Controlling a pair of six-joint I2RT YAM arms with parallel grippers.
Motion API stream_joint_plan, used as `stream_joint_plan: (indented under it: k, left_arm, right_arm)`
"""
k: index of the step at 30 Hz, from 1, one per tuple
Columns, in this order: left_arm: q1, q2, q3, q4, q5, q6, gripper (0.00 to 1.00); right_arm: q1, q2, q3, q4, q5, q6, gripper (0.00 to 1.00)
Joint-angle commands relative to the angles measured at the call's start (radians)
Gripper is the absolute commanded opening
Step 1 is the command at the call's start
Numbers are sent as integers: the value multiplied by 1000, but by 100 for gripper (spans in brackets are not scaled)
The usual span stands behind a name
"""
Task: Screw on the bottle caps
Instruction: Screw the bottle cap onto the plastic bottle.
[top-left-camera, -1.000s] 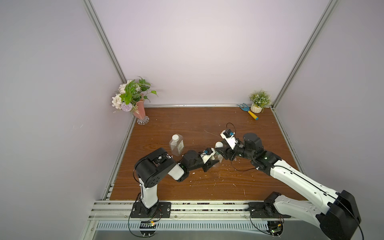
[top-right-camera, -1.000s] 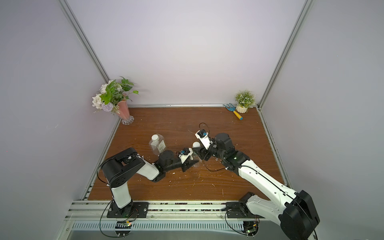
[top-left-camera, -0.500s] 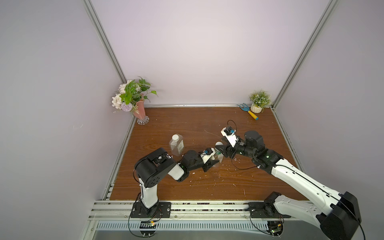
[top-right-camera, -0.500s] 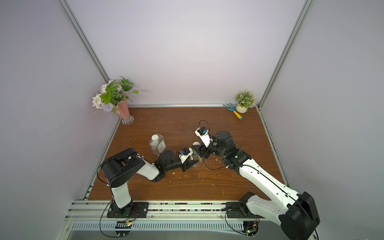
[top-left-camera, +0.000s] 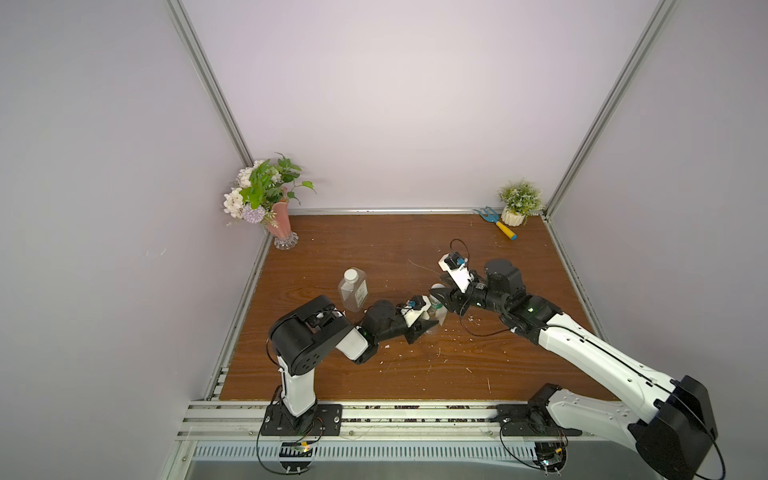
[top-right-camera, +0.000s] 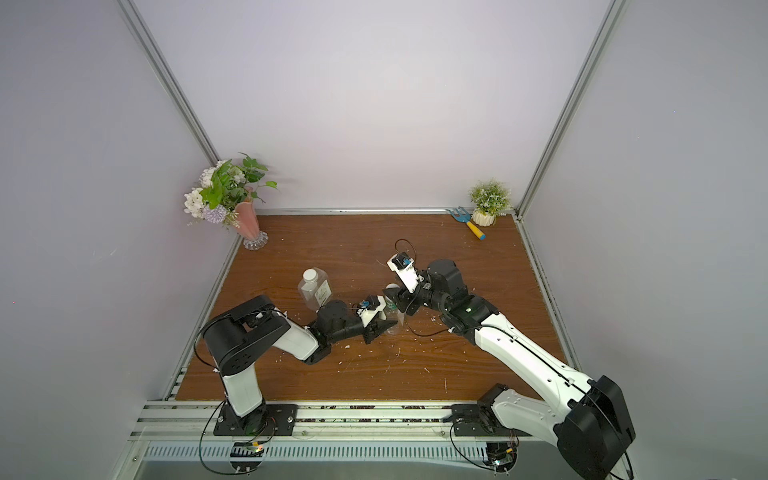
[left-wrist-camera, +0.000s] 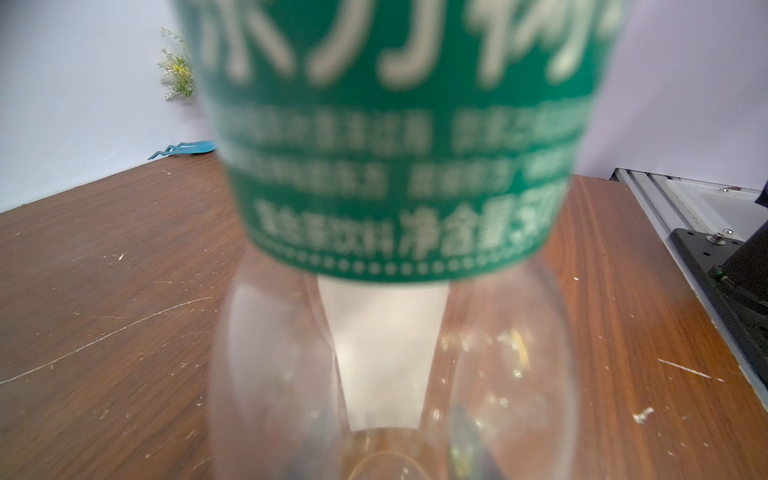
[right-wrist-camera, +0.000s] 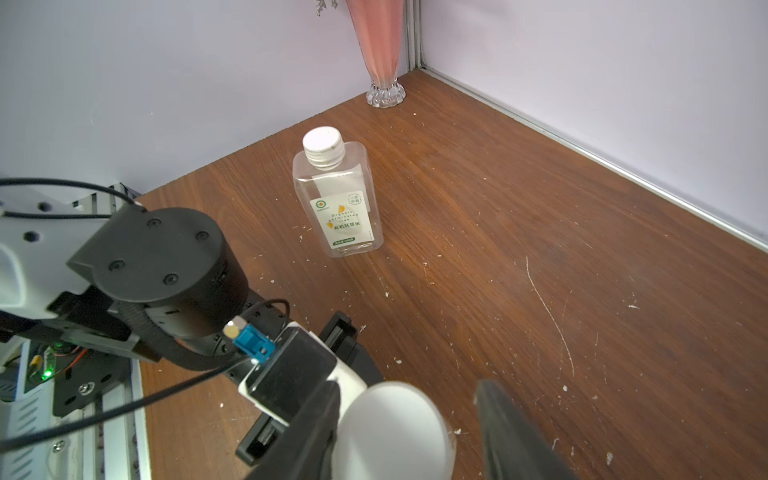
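Centrally on the wooden table (top-left-camera: 374, 374), the left gripper (top-left-camera: 428, 323) has its jaws clamped on the round green-labelled bottle (left-wrist-camera: 395, 166). The capped square bottle (right-wrist-camera: 336, 199) stands near it. A white cap (right-wrist-camera: 395, 432) sits atop the round bottle. The right gripper (right-wrist-camera: 407, 399) has its jaws apart around this cap, one finger (right-wrist-camera: 320, 415) touching it.

Pale lilac walls (top-left-camera: 395, 104) close in three sides of a dark wood-grain tabletop (top-left-camera: 374, 241), with slanting aluminium posts (top-left-camera: 208, 83) in the two far corners. A pink vase of flowers (top-left-camera: 277, 219) stands in the far left corner. A small potted plant (top-left-camera: 517, 203) stands in the far right, a blue rake (top-left-camera: 496, 222) with a yellow handle just beside it. White flecks (top-left-camera: 436, 353) and thin scratches (right-wrist-camera: 548, 316) mark the wood. A slotted metal rail (top-left-camera: 395, 415) runs along the near edge.
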Motion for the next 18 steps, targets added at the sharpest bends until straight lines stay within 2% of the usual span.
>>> stream_joint_plan:
  k: [1, 18]
  left_arm:
    - [12, -5, -12, 1, 4, 3, 33]
    - [12, -6, -12, 2, -3, 3, 32]
  right_arm:
    - [2, -6, 31, 14, -7, -3, 54]
    - [3, -24, -10, 15, -17, 24, 44]
